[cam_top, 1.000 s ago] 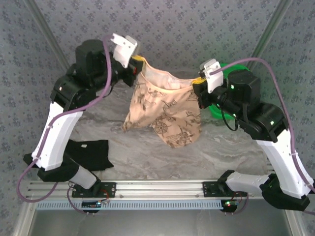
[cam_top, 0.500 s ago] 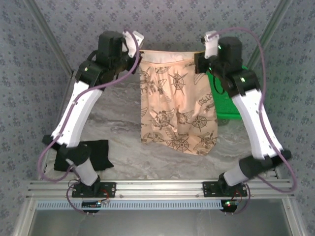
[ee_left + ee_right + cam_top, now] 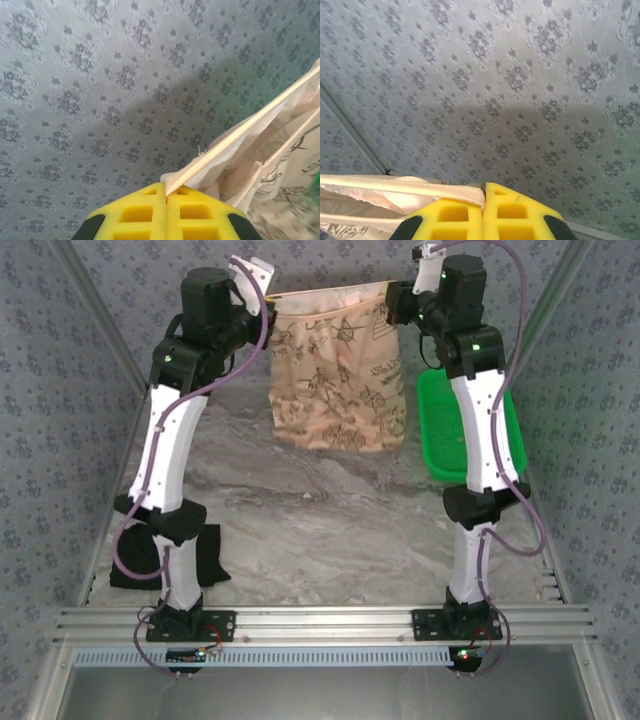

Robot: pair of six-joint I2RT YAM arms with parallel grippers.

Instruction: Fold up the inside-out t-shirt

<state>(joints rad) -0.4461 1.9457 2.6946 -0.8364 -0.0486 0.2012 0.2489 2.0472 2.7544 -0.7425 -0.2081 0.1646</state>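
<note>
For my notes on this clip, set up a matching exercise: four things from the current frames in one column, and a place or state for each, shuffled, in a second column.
Things:
1. inside-out t-shirt
2. green tray
3. black garment
4. left gripper

Places or states:
A. lying on the table, near left
B. hanging by its top edge, pulled taut
C. shut on a top corner of the printed fabric
D. on the table, far right

Pairs: 1-B, 2-D, 3-A, 4-C
</note>
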